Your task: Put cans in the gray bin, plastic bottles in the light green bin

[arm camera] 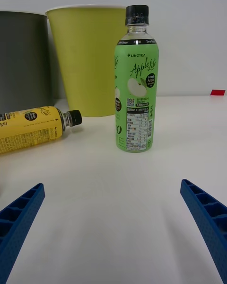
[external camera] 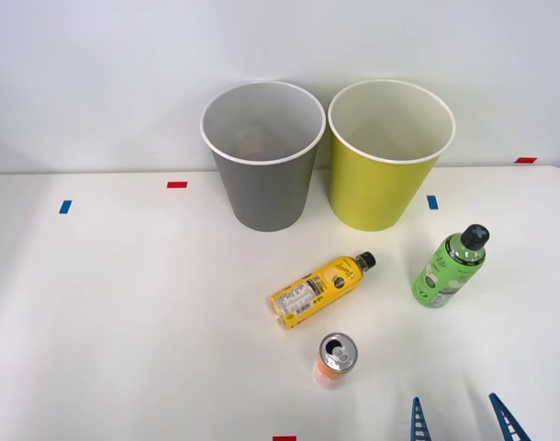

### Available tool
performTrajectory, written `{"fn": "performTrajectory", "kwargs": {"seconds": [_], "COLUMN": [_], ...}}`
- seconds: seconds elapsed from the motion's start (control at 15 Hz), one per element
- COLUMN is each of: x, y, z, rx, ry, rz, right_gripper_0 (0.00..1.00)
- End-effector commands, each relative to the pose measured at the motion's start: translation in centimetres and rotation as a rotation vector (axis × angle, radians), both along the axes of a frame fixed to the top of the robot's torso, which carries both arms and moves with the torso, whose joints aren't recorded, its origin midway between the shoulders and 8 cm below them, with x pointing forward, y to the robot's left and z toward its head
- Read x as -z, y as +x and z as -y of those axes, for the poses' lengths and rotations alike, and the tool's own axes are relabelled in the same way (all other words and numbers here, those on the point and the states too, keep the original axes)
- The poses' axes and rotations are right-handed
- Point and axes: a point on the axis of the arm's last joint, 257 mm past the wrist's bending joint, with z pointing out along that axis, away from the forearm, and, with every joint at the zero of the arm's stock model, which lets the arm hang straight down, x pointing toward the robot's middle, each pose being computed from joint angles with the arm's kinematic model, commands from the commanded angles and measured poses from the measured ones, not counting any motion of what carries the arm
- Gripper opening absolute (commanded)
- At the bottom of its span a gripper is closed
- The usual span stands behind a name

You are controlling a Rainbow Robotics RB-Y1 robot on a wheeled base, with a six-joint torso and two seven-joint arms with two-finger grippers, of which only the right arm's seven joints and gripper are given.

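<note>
Front view: yellow bottle (external camera: 320,285) lies flat, cap toward 2 o'clock; green bottle (external camera: 450,267) and can (external camera: 336,357) upright. Two bottles, one can, two bins. Right gripper (external camera: 464,421) fingers apart, empty.

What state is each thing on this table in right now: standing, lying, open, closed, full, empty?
Green bottle: upright, black cap on, apart from everything.
Yellow bottle: lying on its side, cap on.
Can: upright, its top already opened.
Gray bin: upright; something dim sits at its bottom, unclear what.
Light green bin: upright, nothing seen inside.
Right gripper: open, holding nothing, facing the green bottle.
</note>
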Motion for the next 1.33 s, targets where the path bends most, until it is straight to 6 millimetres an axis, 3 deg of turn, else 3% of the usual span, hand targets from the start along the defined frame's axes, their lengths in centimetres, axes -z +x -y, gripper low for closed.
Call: {"fn": "performTrajectory", "kwargs": {"seconds": [0.07, 1.33], "x": [0.00, 0.00], "y": [0.00, 0.00], "z": [0.00, 0.00], "rx": [0.000, 0.000], "ry": [0.000, 0.000], "rz": [0.000, 0.000], "right_gripper_0": [1.00, 1.00]}}
